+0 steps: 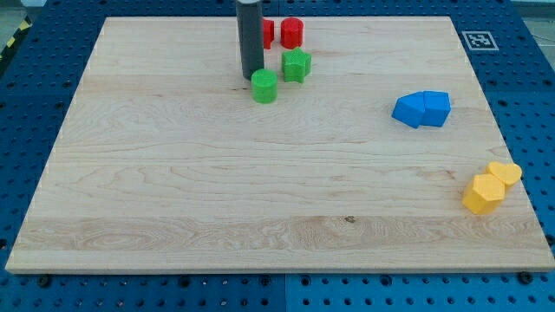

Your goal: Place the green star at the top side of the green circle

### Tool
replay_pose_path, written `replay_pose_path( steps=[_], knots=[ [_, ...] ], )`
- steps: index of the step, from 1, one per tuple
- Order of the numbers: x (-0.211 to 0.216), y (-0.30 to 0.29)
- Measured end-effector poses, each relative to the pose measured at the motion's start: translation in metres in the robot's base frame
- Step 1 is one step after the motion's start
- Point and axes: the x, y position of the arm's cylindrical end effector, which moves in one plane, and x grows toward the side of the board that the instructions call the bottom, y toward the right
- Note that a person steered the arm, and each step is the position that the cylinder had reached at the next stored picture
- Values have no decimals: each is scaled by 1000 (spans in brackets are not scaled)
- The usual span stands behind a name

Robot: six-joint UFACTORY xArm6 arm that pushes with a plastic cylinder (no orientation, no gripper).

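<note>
Not much reading going on here — no words, numbers or brand names are showing up anywhere. The only sign is a black-and-white square marker (476, 40) (one of those fiducial-tag patterns) sitting on the blue table just off the wooden board (260, 199) at its corner toward the view's top right — and it's too small to be making out any code.

It looked like a lab. A pale wooden board (277, 173) lay on a blue table with rows of little holes (529, 78), and a black-and-white square tag (476, 39) sat at the board's top right corner.
</note>
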Motion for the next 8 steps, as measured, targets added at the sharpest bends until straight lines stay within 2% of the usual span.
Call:
replay_pose_path(
  steps=[1, 2, 3, 4, 8],
  knots=[
    [22, 0],
    [-19, -15],
    [-50, -6],
    [-50, 38],
    [-32, 127]
  ],
)
